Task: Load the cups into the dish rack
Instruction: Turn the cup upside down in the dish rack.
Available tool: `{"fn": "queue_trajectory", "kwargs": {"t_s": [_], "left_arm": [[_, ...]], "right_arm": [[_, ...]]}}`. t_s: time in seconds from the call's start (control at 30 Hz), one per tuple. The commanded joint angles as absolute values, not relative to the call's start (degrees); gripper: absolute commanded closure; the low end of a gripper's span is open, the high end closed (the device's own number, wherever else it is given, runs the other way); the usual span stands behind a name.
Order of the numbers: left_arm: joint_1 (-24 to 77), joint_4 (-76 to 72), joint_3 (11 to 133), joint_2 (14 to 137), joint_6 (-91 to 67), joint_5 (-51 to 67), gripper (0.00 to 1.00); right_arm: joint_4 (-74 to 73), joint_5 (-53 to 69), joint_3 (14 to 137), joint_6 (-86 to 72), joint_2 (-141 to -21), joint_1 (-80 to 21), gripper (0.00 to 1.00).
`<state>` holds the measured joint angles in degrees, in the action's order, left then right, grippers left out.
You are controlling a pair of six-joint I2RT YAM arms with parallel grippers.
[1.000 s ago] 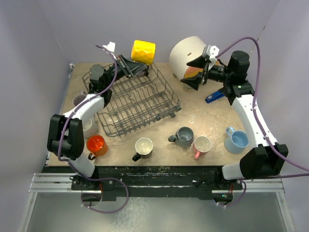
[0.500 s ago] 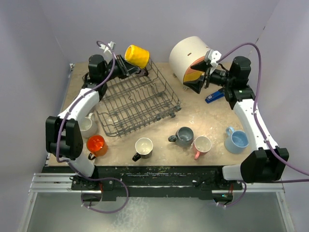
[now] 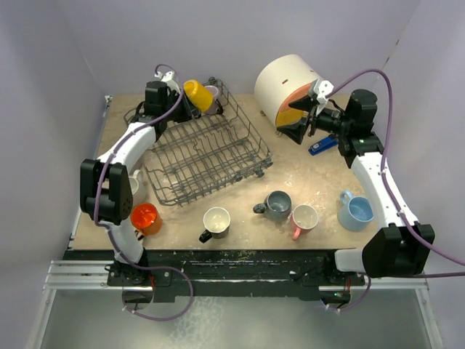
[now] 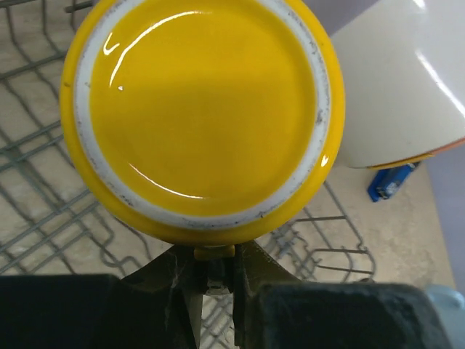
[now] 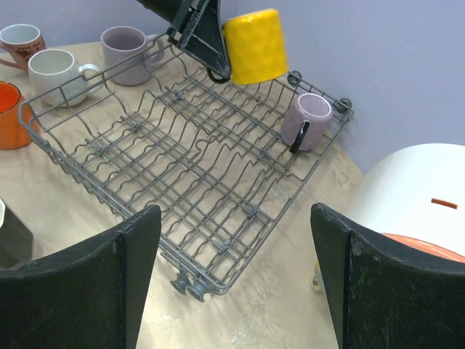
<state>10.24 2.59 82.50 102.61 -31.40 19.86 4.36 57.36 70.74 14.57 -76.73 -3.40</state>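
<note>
My left gripper (image 3: pixel 182 103) (image 4: pixel 216 256) is shut on the handle of a yellow cup (image 3: pixel 196 94) (image 4: pixel 203 109), held bottom-up above the far corner of the grey wire dish rack (image 3: pixel 211 156) (image 5: pixel 182 163). A mauve cup (image 3: pixel 213 92) (image 5: pixel 305 120) sits in that corner, next to the yellow cup (image 5: pixel 254 45). My right gripper (image 3: pixel 301 125) (image 5: pixel 240 280) hangs open and empty to the right of the rack. On the table stand an orange cup (image 3: pixel 144 217), a white cup (image 3: pixel 216 222), a grey cup (image 3: pixel 277 205), a pink-handled cup (image 3: pixel 304 217) and a light blue cup (image 3: pixel 356 211).
A big white cylinder (image 3: pixel 287 83) (image 5: pixel 414 189) lies behind my right gripper, with a small blue object (image 3: pixel 322 145) beside it. Left of the rack stand more cups: mauve (image 5: pixel 123 45), white (image 5: pixel 54 69) and pink-printed (image 5: pixel 20 38).
My left arm has carried the yellow cup left and down, toward the rack's far corner beside the mauve cup. The right gripper has shifted slightly right and stays open.
</note>
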Motion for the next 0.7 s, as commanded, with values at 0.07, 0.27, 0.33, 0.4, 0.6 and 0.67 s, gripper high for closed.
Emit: {"fn": "queue_trajectory", "kwargs": {"t_s": [0.07,0.27,0.33,0.4,0.6,0.67], "left_arm": [[9.84,2.91,92.24,106.5,-22.53,10.91,1.0],[9.84,5.53,97.36,112.33,-18.47,6.84,1.0],[9.85,6.19,99.09,113.95,-17.35,5.69,1.0],[9.84,6.49,100.34,115.28,-16.23,4.45,1.0],[9.84,6.38,101.97,118.3,-14.02,1.5,1.0],[9.84,6.43,102.59,119.18,-13.73,1.42,1.0]], "right_arm": [[6.86,55.48,69.37,14.55,-73.89,-2.84,0.14],[6.92,52.14,67.31,13.57,-73.06,-2.38,0.13],[7.32,49.6,66.68,11.63,-72.91,-2.31,0.13],[8.79,48.53,65.94,9.53,-72.8,-2.22,0.14],[8.87,47.65,65.24,9.34,-72.86,-2.15,0.14],[8.88,47.42,65.22,9.31,-72.92,-2.11,0.14]]}}
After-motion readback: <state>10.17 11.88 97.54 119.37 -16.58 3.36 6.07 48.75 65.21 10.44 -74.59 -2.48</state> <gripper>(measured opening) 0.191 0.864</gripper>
